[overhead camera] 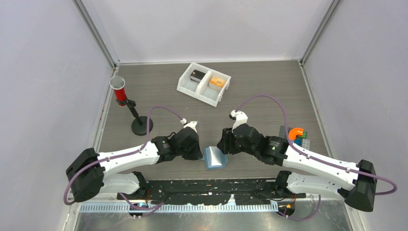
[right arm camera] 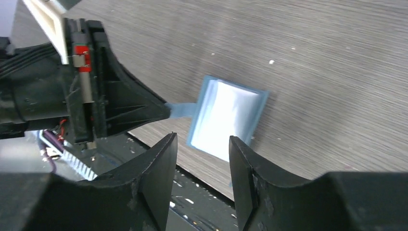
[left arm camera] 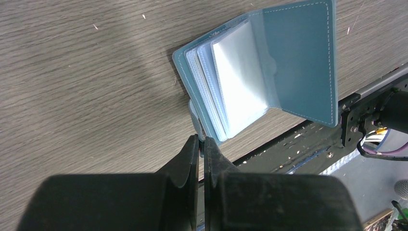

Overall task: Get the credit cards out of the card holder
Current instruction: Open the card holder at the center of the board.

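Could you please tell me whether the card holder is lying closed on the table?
No, the card holder is open, with one blue half lifted away and its pale inner sleeves fanned out.

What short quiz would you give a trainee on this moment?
1. True or false: the left gripper is shut on a tab at the card holder's edge.
2. The right gripper is: A) open near the holder; B) clamped on the holder; C) out of every view.
3. Fill in: the holder lies ____, pale sleeves showing.
Key: 1 true; 2 A; 3 open.
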{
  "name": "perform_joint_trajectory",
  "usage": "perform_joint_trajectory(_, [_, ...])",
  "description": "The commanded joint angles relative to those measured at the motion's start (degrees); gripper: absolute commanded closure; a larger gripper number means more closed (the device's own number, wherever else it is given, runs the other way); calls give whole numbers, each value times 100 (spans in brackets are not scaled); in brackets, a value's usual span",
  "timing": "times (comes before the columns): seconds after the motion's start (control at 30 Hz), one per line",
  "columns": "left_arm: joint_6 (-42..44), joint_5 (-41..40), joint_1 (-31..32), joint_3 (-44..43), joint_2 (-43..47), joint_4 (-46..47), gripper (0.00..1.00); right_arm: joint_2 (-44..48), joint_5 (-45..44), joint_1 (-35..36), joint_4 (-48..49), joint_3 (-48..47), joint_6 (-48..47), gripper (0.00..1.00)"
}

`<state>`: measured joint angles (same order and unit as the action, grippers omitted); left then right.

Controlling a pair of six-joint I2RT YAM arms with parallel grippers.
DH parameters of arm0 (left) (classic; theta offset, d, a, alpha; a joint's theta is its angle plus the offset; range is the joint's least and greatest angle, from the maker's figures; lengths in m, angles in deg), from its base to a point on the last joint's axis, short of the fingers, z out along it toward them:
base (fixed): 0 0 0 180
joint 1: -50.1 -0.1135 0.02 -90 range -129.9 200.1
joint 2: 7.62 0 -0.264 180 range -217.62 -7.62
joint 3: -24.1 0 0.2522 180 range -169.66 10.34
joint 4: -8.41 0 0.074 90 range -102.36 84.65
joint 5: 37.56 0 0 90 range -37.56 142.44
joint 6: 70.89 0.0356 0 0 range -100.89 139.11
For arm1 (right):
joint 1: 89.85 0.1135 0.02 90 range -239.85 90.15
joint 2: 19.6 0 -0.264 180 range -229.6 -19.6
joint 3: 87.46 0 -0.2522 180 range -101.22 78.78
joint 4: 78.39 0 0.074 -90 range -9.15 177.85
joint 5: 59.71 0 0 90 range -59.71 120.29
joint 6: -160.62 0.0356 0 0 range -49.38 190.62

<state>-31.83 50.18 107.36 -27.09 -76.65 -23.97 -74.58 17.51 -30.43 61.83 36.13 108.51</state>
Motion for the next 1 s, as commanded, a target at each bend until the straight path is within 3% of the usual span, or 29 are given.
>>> perform_joint_trajectory(0.0, [-107,35,-13,71,172,326,100,-297,173,194,586,-58,242,45])
perform_joint_trajectory(0.17, [-157,85,-13,140,222,424,100,-1036,-647,395,261,-157,232,12])
perform_joint_trajectory(0.3, [-175,51,-13,202,331,435,100,-1511,-1019,421,208,-218,272,3])
perform_joint_trajectory(0.97, [-232,132,-15,384,274,693,100,-3014,-636,479,1019,-321,426,1])
